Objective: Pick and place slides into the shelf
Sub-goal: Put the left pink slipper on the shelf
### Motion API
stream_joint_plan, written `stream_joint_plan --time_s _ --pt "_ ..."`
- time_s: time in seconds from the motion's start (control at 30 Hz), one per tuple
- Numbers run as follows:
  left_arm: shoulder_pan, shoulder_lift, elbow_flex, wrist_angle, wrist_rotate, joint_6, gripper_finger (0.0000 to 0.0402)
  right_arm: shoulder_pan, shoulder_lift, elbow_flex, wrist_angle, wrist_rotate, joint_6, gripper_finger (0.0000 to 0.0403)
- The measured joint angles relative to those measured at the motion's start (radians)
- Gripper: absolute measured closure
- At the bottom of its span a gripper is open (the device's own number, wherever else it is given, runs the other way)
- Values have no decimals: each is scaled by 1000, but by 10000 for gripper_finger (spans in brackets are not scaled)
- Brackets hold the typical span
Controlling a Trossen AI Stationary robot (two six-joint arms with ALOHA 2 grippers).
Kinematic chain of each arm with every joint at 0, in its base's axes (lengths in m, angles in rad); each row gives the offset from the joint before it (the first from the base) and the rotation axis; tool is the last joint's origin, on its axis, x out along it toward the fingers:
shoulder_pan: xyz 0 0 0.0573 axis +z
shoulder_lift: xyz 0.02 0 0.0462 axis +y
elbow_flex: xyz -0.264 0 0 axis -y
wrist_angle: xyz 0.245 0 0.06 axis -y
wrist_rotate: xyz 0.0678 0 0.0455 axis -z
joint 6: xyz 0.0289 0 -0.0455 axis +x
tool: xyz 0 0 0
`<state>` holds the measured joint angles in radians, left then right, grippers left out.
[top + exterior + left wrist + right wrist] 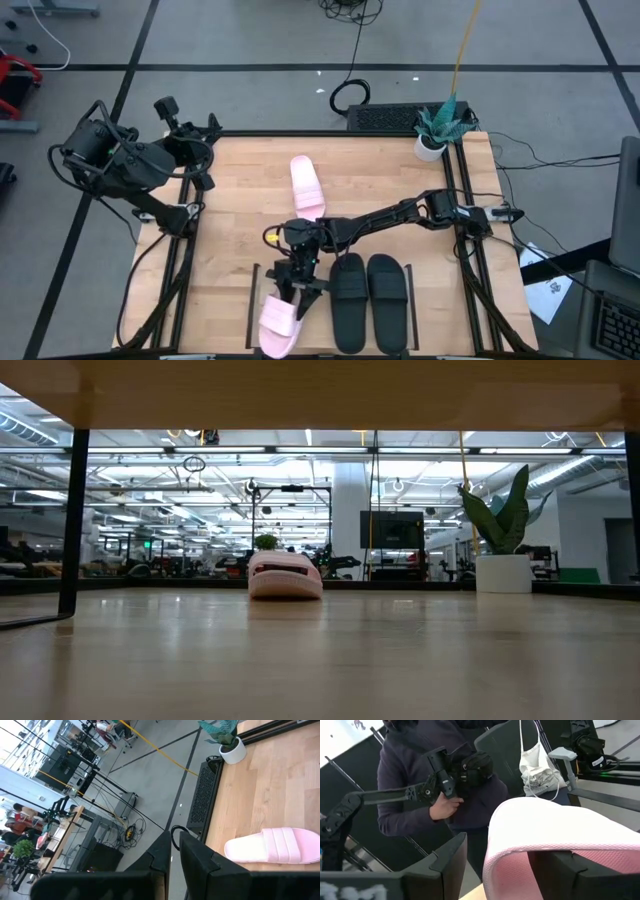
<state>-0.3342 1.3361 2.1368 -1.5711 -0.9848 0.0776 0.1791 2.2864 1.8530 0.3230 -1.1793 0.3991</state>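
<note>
Your right gripper (pixel 297 283) stands spread around the pink slide (pixel 279 322); soft, light foam, so grip its strap.

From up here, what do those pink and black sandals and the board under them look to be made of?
The pink slides look like soft matte foam or rubber, with a finely pebbled strap in the right wrist view. The black slides look the same, dull and unshiny. The shelf seems pale wood, with visible grain and thin dark rails, probably metal.
</note>
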Motion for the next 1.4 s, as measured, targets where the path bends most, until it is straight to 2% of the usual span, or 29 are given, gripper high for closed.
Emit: stream_joint_plan --time_s 0.27,0.57,0.67,0.8,0.87,1.4 --pt "0 0 0 0 0 0 357 0 0 0 -23 15 -86 206" --pt "0 0 0 0 0 0 357 9 -22 1 -159 87 -233 206" --pt "0 0 0 0 0 1 357 18 -61 -1 -266 177 -340 206" --pt "0 0 0 1 0 1 357 22 -129 -2 -479 415 -512 206" --pt "0 0 0 3 0 1 357 18 -147 -2 -519 464 -552 206" --pt "0 0 0 6 0 -3 357 25 -172 -2 -546 393 -566 206"
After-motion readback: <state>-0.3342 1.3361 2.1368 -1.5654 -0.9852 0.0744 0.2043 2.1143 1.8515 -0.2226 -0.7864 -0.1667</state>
